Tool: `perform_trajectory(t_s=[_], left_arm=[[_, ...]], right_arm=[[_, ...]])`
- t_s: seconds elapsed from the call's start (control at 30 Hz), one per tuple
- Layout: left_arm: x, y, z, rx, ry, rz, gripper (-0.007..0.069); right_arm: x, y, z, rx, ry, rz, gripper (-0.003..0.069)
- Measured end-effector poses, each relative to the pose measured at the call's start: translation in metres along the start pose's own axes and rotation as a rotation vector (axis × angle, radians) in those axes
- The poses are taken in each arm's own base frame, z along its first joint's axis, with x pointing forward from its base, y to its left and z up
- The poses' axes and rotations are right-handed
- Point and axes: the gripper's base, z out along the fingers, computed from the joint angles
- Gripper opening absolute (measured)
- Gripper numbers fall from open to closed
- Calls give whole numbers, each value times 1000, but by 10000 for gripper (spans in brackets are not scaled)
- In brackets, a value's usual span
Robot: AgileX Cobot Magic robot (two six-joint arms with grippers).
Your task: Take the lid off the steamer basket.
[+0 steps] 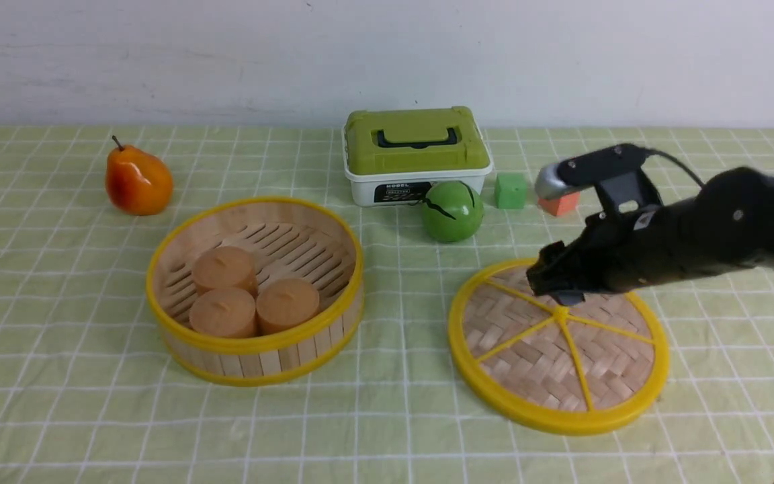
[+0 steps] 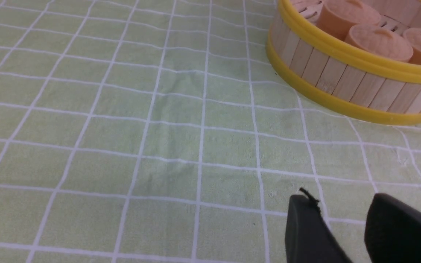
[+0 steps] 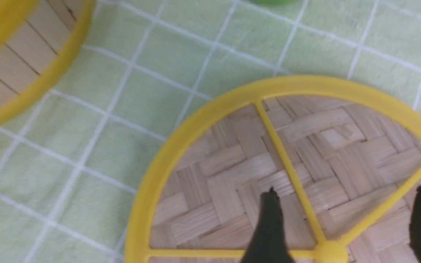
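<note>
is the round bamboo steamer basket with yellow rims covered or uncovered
Uncovered: the round bamboo steamer basket with yellow rims shows its slatted floor, and the woven yellow-rimmed lid lies apart on the cloth.

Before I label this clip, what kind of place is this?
Probably a robot test table: a robot arm, a checked cloth, and toy-like buns in a bamboo basket.

Right arm (image 1: 729,215): black, rounded joint housings, small pale spots. Above right gripper (image 3: 345,191), dark bracket (image 1: 598,165) with glossy grey rounded end; thin black cable (image 1: 681,165) running back from it. Right gripper: black, blurred close up. Left gripper (image 2: 338,197): dark grey-black fingers, small jagged black tip on one.
</note>
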Motion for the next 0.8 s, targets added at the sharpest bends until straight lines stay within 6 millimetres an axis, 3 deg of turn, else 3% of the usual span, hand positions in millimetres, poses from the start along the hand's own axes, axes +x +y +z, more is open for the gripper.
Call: perform_trajectory(t_s=[0.13,0.17,0.2,0.23,0.3,0.43,0.5,0.57,0.63,0.8], left_arm=[[0,0,0,0,0,0,239],[0,0,0,0,0,0,239],[0,0,0,0,0,0,239],[0,0,0,0,0,0,239],[0,0,0,0,0,0,239],[0,0,0,0,0,0,239],[0,0,0,0,0,0,239],[0,0,0,0,0,0,239],[0,0,0,0,0,0,239],[0,0,0,0,0,0,239]], right_arm=[[-27,11,-69,-28,-139,-29,515],[-34,16,-100,-40,-195,-39,487],[-34,17,-105,-42,-202,-40,480],[-36,22,-134,-55,-247,-50,424],[-33,29,-172,-77,-289,-67,311],[-10,38,-227,-100,-362,-72,62],[9,41,-250,-102,-406,-66,1],[21,42,-257,-100,-418,-62,-11],[45,43,-274,-88,-464,-62,-20],[77,40,-287,-25,-501,-108,-20]])
